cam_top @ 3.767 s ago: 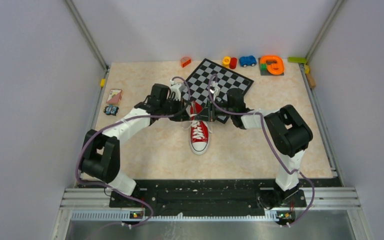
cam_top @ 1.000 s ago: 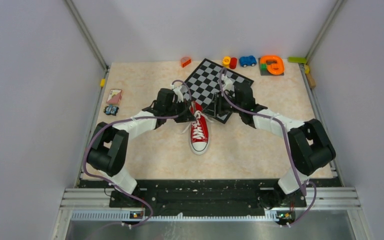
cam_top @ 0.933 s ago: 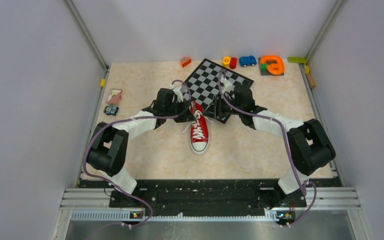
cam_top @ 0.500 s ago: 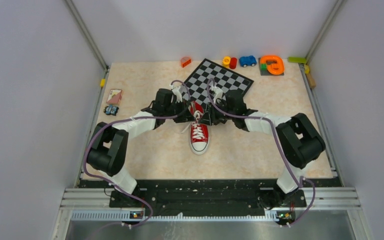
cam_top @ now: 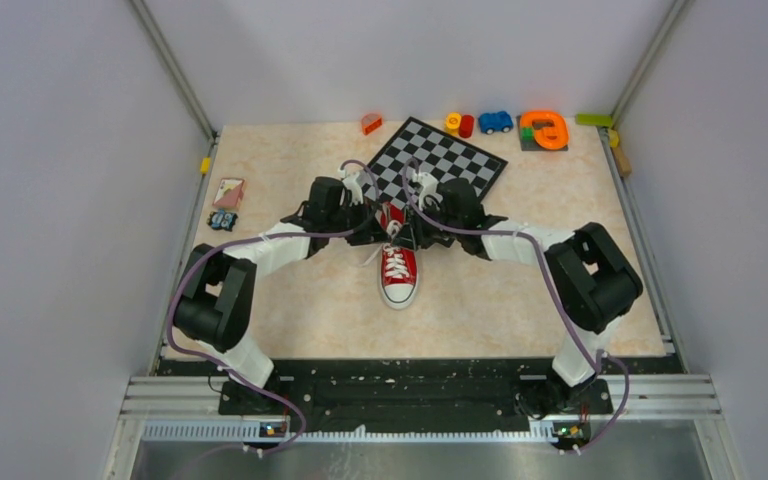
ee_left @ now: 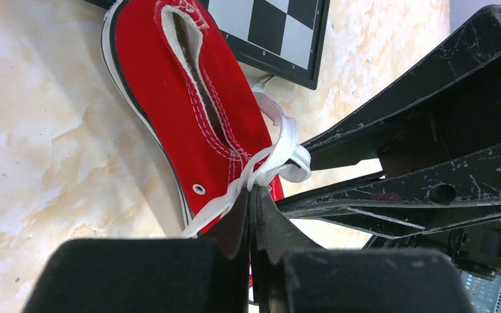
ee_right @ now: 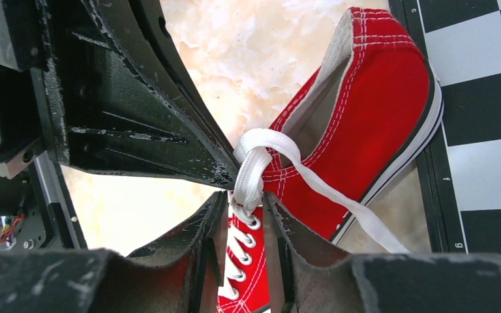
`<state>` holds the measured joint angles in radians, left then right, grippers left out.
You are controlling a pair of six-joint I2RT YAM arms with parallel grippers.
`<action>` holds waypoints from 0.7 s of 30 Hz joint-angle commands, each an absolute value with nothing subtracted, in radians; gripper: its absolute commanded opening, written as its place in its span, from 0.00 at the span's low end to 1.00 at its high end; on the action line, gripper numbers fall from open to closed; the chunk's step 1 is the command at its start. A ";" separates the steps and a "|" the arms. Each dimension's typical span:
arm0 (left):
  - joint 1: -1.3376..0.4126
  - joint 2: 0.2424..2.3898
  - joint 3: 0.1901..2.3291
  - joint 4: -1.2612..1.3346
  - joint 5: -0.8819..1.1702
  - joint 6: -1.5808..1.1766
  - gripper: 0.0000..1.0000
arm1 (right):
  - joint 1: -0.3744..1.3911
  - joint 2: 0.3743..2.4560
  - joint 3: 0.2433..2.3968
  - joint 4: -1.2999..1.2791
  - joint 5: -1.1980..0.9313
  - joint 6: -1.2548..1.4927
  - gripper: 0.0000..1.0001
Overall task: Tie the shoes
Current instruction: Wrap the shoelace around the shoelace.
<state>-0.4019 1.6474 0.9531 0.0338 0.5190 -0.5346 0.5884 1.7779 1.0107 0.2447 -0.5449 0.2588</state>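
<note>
Left wrist: left hand (ee_left: 252, 195) pinched on white lace (ee_left: 286, 145); right hand (ee_right: 244, 201) slightly parted around loop (ee_right: 261, 142)

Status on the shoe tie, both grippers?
Left gripper shut on the lace loop at its base. Right gripper astride the same loop, grip unclear. Red shoe not yet tied. Chessboard at heel, not blocking.

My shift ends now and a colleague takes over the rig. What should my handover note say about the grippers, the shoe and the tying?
Left gripper: shut on the white lace beside the shoe's opening.
Right gripper: fingers either side of the lace loop; a firm grip cannot be confirmed.
Red shoe: mid-table, toe towards the arm bases, heel at the chessboard edge.
Done: a loop is raised.
Left: no bow shows; form and tighten it.
</note>
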 commanded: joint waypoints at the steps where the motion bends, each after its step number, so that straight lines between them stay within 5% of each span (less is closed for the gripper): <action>1: -0.394 1.640 0.943 0.078 0.541 -0.545 0.00 | 0.608 1.794 1.066 0.231 -0.501 0.206 0.28; 12: -0.390 1.646 0.943 0.084 0.559 -0.552 0.00 | 0.638 1.820 1.097 0.184 -0.465 0.150 0.23; 17: -0.391 1.646 0.937 0.090 0.575 -0.563 0.00 | 0.643 1.804 1.091 0.191 -0.470 0.150 0.00; 21: -0.391 1.636 0.922 0.097 0.580 -0.580 0.00 | 0.643 1.760 1.064 0.221 -0.462 0.172 0.00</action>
<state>-0.3939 1.6474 0.9390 0.0521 0.5545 -0.5575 0.6250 1.8137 1.0504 0.1921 -0.4679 0.1696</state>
